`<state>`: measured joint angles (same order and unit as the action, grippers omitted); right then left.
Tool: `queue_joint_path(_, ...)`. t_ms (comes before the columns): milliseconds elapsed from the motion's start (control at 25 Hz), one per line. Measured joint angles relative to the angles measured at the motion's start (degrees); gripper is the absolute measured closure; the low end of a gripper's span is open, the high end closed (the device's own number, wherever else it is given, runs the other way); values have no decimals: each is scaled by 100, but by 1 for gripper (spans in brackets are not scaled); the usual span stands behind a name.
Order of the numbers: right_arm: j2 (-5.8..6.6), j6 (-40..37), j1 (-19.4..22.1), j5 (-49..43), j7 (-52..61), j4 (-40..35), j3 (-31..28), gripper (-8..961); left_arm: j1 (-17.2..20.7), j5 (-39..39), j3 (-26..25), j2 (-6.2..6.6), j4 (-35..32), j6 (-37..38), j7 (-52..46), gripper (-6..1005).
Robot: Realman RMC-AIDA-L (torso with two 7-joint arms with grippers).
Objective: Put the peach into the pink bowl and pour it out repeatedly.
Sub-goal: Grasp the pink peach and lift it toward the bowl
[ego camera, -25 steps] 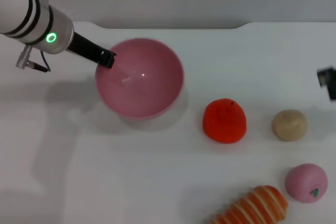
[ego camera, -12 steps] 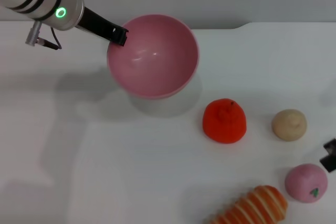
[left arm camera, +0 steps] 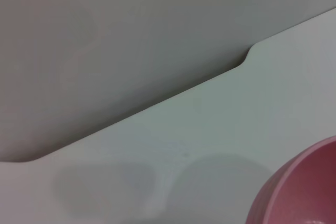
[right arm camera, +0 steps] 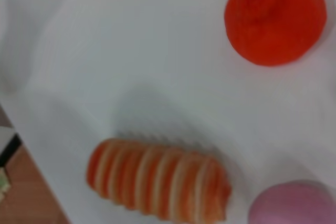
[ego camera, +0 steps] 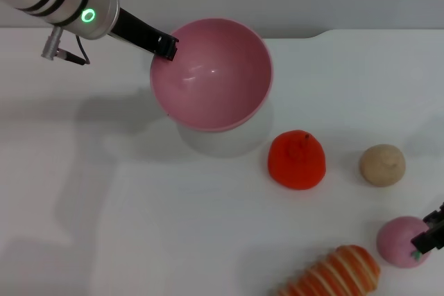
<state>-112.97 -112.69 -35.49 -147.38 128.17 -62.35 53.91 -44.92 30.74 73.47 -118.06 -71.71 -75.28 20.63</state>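
left hand (ego camera: 165, 48) clamped on the rim of the round glossy pink plastic bowl (ego camera: 211, 74), held lifted and tilted above the white tabletop (ego camera: 139, 199), its hollow empty and its shadow below. small round pale-pink soft toy peach (ego camera: 402, 241) lying on the tabletop at the near right, well apart from the bowl, just beside the orange-and-white striped toy roll (ego camera: 333, 273). right hand (ego camera: 428, 237) at the peach's right edge, only a dark tip in view; cannot tell whether open or closed. orange-red round toy fruit (ego camera: 297, 159) and beige bun-like ball (ego camera: 382, 165) resting between bowl and peach.
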Motion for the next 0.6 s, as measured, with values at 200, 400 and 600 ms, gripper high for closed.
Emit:
queue_joint_path(200, -295, 303, 12, -447, -118, 7, 70, 321, 12, 26, 22, 0, 0, 19, 16, 950)
queue_joint_path(400, -369, 518, 6, -511, -135, 42, 116, 337, 47, 50, 80, -3, 1, 32, 24, 950)
queue_joint_path(600, -371, 678, -28, -624, -125, 144, 120, 353, 70, 92, 90, -6, 27, 36, 37, 949)
